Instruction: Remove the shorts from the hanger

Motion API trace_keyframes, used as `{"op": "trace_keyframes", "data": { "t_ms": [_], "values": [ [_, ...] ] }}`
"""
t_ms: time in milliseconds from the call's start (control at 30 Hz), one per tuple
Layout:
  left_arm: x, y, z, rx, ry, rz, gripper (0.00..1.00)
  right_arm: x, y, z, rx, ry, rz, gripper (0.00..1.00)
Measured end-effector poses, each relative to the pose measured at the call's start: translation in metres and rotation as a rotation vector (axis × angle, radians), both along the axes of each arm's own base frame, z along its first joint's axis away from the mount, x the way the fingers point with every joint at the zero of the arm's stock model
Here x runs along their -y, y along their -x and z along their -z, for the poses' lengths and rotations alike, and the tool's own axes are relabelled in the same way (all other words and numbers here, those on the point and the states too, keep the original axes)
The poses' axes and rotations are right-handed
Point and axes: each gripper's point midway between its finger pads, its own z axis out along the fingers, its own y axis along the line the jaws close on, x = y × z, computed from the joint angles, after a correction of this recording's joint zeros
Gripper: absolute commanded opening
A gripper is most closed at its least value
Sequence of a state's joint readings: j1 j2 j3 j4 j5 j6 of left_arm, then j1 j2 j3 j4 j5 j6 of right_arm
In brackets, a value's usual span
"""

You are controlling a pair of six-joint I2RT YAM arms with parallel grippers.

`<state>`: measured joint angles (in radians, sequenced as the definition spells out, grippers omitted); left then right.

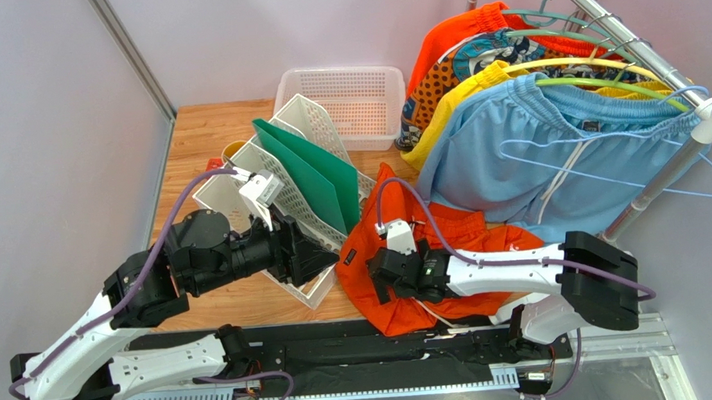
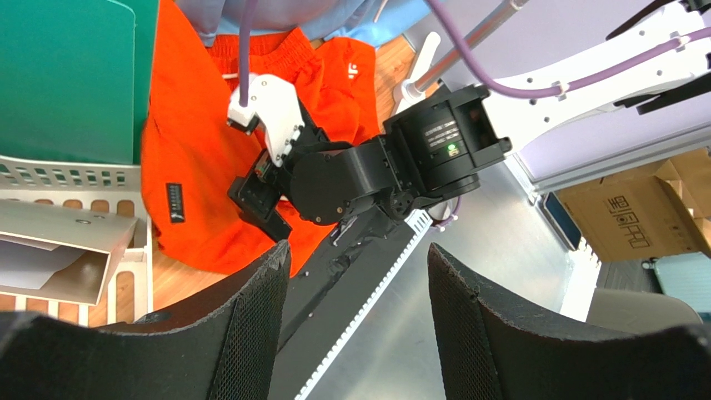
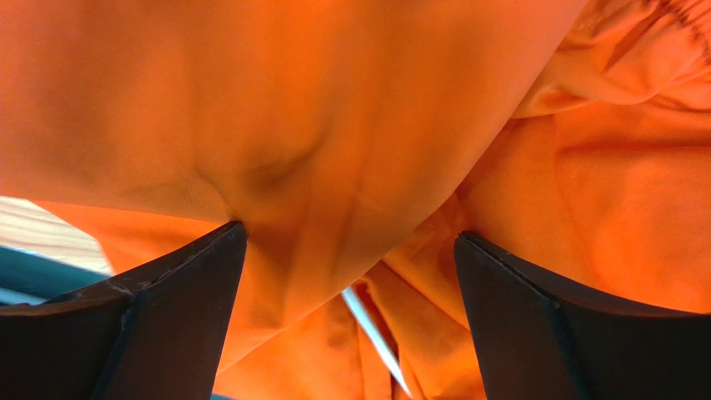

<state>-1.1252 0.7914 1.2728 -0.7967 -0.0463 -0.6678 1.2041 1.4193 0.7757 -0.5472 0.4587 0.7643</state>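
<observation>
The bright orange shorts (image 1: 403, 254) lie crumpled on the table in front of the rack, off any hanger. My right gripper (image 1: 379, 283) hovers low over them, open; in the right wrist view (image 3: 349, 233) orange cloth (image 3: 334, 100) fills the frame past the spread jaws, with a white drawstring (image 3: 371, 325) between them. The light blue shorts (image 1: 520, 152) hang from a green hanger (image 1: 601, 84) on the rail. My left gripper (image 1: 329, 258) is open and empty just left of the orange shorts (image 2: 188, 158); in its wrist view (image 2: 357, 247) nothing lies between the jaws.
White file racks (image 1: 281, 187) with a green folder (image 1: 313, 165) stand by the left arm. A white basket (image 1: 346, 99) sits behind. Yellow (image 1: 462, 94), patterned (image 1: 473, 59) and another orange garment (image 1: 447, 37) hang on the rail (image 1: 627, 41). An empty light blue hanger (image 1: 707, 179) dangles at its end.
</observation>
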Motion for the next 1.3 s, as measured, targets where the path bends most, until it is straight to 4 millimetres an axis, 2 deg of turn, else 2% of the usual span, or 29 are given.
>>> {"op": "trace_keyframes", "data": {
  "t_ms": [33, 133, 167, 233, 267, 300, 367, 433, 467, 567, 633, 767, 900, 933, 1133, 1300],
  "values": [
    [0.0, 0.0, -0.001, 0.003, 0.0, 0.001, 0.67, 0.002, 0.001, 0.004, 0.0, 0.002, -0.002, 0.95],
    [-0.001, 0.0, -0.007, 0.011, 0.005, 0.002, 0.68, 0.006, 0.003, 0.015, -0.002, 0.0, 0.0, 0.81],
    [-0.001, 0.0, -0.008, 0.015, 0.007, 0.003, 0.68, 0.008, 0.004, 0.02, -0.005, -0.003, 0.003, 0.7],
    [0.0, 0.0, -0.011, 0.023, 0.007, 0.006, 0.68, 0.01, 0.004, 0.025, 0.003, -0.019, 0.02, 0.6],
    [0.0, -0.001, -0.011, 0.025, 0.006, 0.007, 0.68, 0.01, 0.003, 0.025, 0.01, -0.027, 0.021, 0.47],
    [0.001, -0.001, -0.011, 0.026, 0.004, 0.007, 0.68, 0.011, 0.001, 0.025, 0.022, -0.034, 0.029, 0.43],
    [0.003, -0.002, -0.01, 0.025, -0.004, 0.01, 0.68, 0.013, 0.001, 0.024, 0.037, -0.043, 0.036, 0.3],
    [0.005, -0.002, -0.008, 0.021, -0.011, 0.013, 0.68, 0.013, 0.003, 0.024, 0.036, -0.051, 0.04, 0.26],
    [0.006, -0.003, -0.007, 0.018, -0.016, 0.015, 0.68, 0.012, 0.006, 0.022, 0.028, -0.06, 0.04, 0.16],
    [0.008, -0.003, -0.005, 0.013, -0.021, 0.019, 0.69, 0.015, 0.011, 0.014, 0.02, -0.074, 0.037, 0.0],
    [0.01, -0.003, -0.004, 0.01, -0.023, 0.02, 0.69, 0.019, 0.013, -0.001, 0.026, -0.1, 0.038, 0.0],
    [0.011, -0.004, -0.008, 0.014, -0.008, 0.02, 0.72, 0.02, 0.009, -0.051, 0.076, -0.197, 0.052, 0.0],
    [0.015, -0.008, -0.013, 0.024, 0.013, 0.014, 0.72, 0.015, 0.002, -0.131, 0.161, -0.352, 0.052, 0.0],
    [0.016, -0.008, -0.014, 0.026, 0.016, 0.016, 0.72, 0.015, 0.002, -0.142, 0.173, -0.377, 0.051, 0.0],
    [0.036, -0.012, -0.045, 0.101, 0.073, 0.074, 0.79, 0.021, 0.002, -0.237, 0.257, -0.522, 0.022, 0.0],
    [0.051, -0.015, -0.065, 0.2, 0.099, 0.135, 0.94, 0.026, 0.002, -0.281, 0.295, -0.578, 0.01, 0.0]
  ]
}}
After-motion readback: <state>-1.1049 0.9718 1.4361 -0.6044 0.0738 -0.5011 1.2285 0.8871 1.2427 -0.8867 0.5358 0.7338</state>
